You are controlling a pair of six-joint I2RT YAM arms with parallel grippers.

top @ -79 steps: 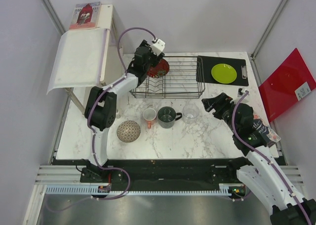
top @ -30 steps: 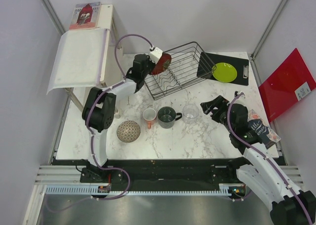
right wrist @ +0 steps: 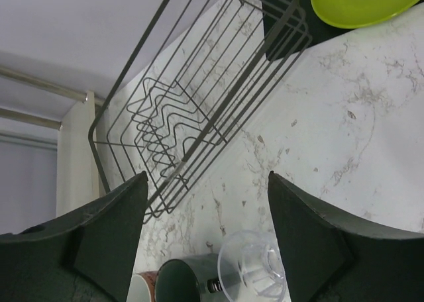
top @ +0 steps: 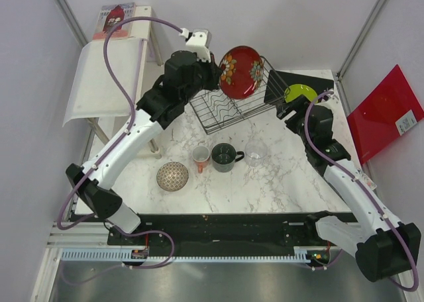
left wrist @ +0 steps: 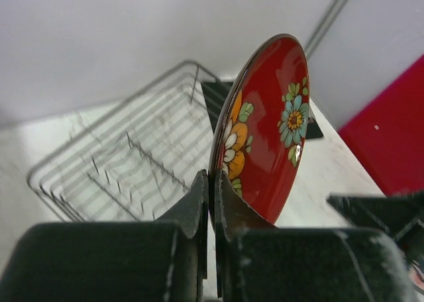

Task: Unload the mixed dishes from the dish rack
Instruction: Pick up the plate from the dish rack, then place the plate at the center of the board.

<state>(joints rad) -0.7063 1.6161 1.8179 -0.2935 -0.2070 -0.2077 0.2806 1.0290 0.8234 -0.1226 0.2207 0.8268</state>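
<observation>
My left gripper [top: 218,77] is raised high and shut on the rim of the dark red patterned bowl [top: 240,71], which hangs on edge above the dish rack [top: 228,102]. In the left wrist view the fingers [left wrist: 199,196] pinch the bowl [left wrist: 265,130] over the rack [left wrist: 132,156], whose visible part shows only bare prongs. The rack sits skewed on the table. My right gripper [top: 289,111] is open and holds nothing, near the rack's right end. The lime-green plate [top: 299,92] lies on the clipboard. The orange-red cup [top: 201,157], grey mug [top: 225,157], clear glass [top: 256,151] and small patterned bowl [top: 172,176] stand on the table.
The black clipboard [top: 311,80] lies at the back right, with the rack's corner overlapping it. A white shelf stand [top: 109,77] occupies the back left. A red board [top: 384,113] leans at the right wall. The right wrist view shows the rack [right wrist: 192,103], plate [right wrist: 358,4] and glass [right wrist: 255,265].
My left arm has lifted the red bowl up out of the rack, which got dragged askew. My right arm has swung from the table's right side to the rack's right end.
</observation>
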